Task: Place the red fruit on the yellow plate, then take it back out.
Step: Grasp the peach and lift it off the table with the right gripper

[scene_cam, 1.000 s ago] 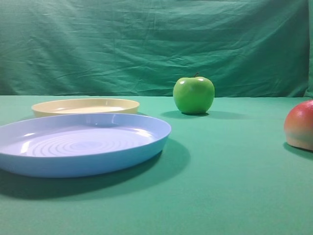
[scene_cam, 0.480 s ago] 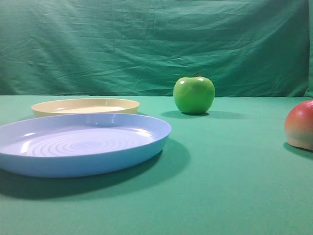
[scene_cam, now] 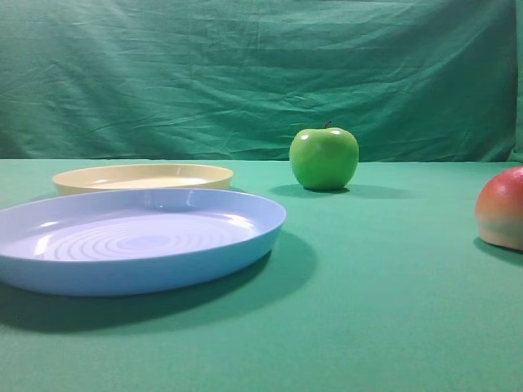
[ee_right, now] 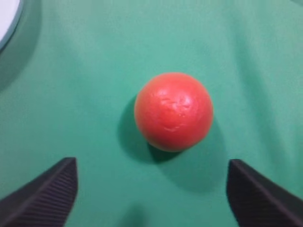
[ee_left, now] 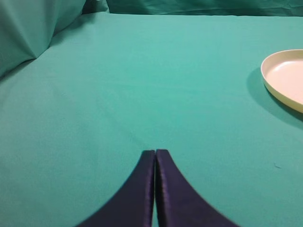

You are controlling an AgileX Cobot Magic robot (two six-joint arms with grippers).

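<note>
The rounded smooth red fruit (ee_right: 173, 111), red on top and fading to pale cream at its base, sits by itself on the green cloth-covered table (scene_cam: 392, 310) toward the table's right edge, so it is free to be taken from above with nothing crowding it. The shallow round cream-yellow plastic plate (scene_cam: 144, 176) lies well apart from it toward the table's left edge, empty, with the larger light-blue ringed plate (scene_cam: 131, 239) just in front of it and the glossy green apple (scene_cam: 324, 158) standing nearer the back edge; judging by this layout, the first placing is not yet done. The right gripper (ee_right: 151, 189) hangs above the fruit looking straight down, its two ribbed dark fingers (ee_right: 42, 194) spread wide to either side and touching nothing, a released stance that looks like a line-up for a grasp. The left gripper (ee_left: 155, 153) is clenched, its dark tips pressed together and empty, held low over bare cloth by the table's left side, with the cream-yellow plate off to its right.
</note>
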